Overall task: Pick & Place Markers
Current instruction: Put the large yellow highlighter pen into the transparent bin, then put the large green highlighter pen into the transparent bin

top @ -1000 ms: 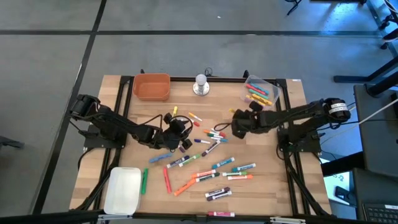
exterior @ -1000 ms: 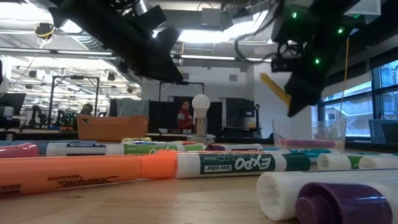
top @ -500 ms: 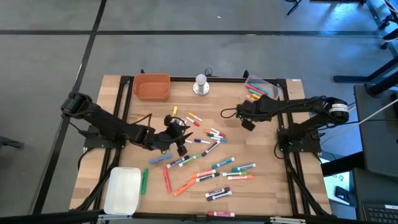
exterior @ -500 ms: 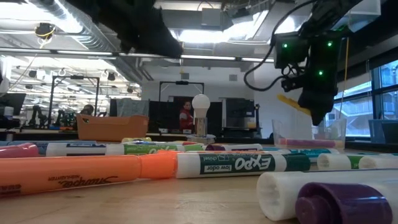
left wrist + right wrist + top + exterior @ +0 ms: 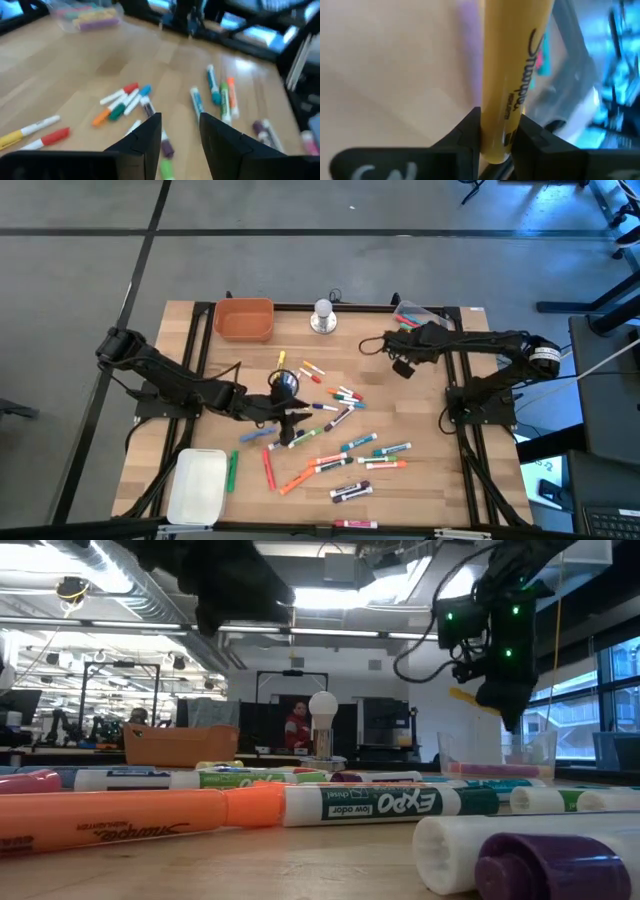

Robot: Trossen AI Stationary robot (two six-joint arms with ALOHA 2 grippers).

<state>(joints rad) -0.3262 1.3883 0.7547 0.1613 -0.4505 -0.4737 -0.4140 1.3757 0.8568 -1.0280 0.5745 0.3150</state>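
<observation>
Several markers (image 5: pixel 345 442) in many colours lie flat on the wooden table's middle and near part; the low view shows an orange one (image 5: pixel 140 820) up close. My left gripper (image 5: pixel 292 420) hovers open over the middle cluster (image 5: pixel 125 100), with nothing between its fingers. My right gripper (image 5: pixel 400 348) is at the far right, just beside a clear container (image 5: pixel 420 320) holding several markers, and is shut on a yellow marker (image 5: pixel 515 50). The low view shows that marker (image 5: pixel 468 698) slanting out of the gripper (image 5: pixel 500 695), high above the table. My right gripper pinches the yellow marker between its two fingers at one end (image 5: pixel 501 107). The marker's length runs on out past the fingertips, along the fingers. The fingers slant down from the table's right side. The marker is lifted clear of the table and tilted.
An orange bin (image 5: pixel 243 320) stands at the far left. A silver knob with a white ball (image 5: pixel 322 315) stands at the far middle. A white tray (image 5: pixel 197 485) lies at the near left corner. Black frame rails (image 5: pixel 465 395) run along the table's sides.
My right gripper has swung toward the table's far right edge, up to the clear container, carrying the yellow marker clear of the table. My left gripper has risen from the marker cluster, tipped closer to level and shifted slightly toward the near edge.
</observation>
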